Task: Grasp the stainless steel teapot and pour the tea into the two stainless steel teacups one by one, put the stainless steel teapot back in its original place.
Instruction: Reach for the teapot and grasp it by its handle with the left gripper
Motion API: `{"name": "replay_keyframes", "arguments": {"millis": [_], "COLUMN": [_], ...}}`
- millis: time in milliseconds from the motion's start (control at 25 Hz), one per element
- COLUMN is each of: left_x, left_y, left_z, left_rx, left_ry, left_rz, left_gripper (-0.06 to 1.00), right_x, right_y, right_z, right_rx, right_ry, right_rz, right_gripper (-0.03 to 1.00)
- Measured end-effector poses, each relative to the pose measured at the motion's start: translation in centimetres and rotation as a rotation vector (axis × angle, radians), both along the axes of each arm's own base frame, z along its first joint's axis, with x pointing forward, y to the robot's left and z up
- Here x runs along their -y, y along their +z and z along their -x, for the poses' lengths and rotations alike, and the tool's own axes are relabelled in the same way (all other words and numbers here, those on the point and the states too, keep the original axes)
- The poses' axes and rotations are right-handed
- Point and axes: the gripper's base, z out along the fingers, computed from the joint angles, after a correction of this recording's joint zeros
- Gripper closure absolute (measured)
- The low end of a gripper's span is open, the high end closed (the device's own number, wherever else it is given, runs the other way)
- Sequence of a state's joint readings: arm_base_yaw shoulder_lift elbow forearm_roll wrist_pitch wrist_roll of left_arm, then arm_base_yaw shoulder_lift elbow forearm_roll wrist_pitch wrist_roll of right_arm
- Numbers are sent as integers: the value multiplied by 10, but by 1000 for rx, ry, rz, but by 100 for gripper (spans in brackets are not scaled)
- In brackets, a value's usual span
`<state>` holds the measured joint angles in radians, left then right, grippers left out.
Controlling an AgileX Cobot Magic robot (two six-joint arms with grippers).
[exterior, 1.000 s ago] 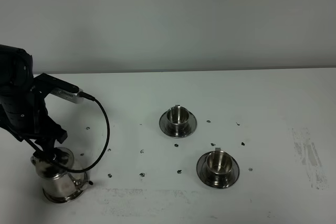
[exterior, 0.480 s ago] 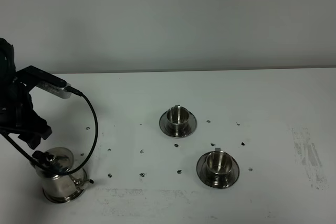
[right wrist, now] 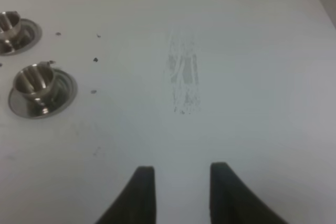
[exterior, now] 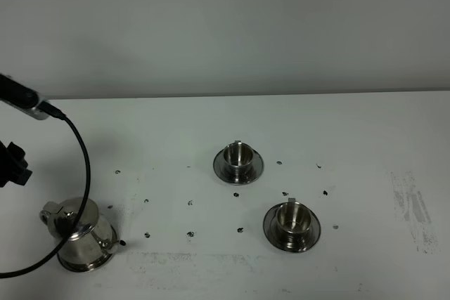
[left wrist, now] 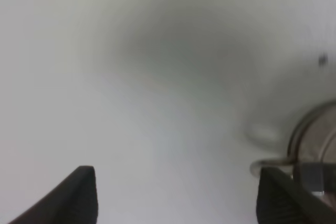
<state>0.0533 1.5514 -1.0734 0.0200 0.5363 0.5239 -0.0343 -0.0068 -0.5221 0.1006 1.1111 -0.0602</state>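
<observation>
Bearing teapot [exterior: 79, 235], flecked white tabletop [exterior: 365, 131]

Exterior high overlooks whole table [exterior: 351, 138]; left wrist close, blurred; right wrist low, shares teacups [right wrist: 32, 81].

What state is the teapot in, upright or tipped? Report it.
Upright. The stainless steel teapot stands on its base, domed lid on top; the open left hand holds nothing.

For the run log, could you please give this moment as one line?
teapot: upright on the tabletop | left gripper: open, empty | right gripper: open, empty | teacups: upright
</observation>
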Motion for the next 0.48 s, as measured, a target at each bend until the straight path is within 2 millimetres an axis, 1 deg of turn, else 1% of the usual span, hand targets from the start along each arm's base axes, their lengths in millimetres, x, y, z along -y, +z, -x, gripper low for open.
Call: {"name": "replay_keyframes", "arguments": {"millis": [80, 160, 280, 480], "left_x": [-5, -6, -5, -3], "left_y": [-4, -14, -32, -67], "left_z": [4, 3, -7, -22], "left_rx": [7, -15, -35, -77], "left_ry": [71, 122, 179, 264], "left_rz": [67, 124, 194, 277], "left_gripper": [31, 31, 31, 31], "right_x": [0, 0, 0, 0], "right_y": [0, 0, 0, 0], "right_z": [0, 0, 0, 0], "right_rx": [0, 0, 0, 0], "right_ry": [0, 0, 0, 0], "right_rz": [0, 0, 0, -1], "right_gripper": [73, 73, 73, 73]}}
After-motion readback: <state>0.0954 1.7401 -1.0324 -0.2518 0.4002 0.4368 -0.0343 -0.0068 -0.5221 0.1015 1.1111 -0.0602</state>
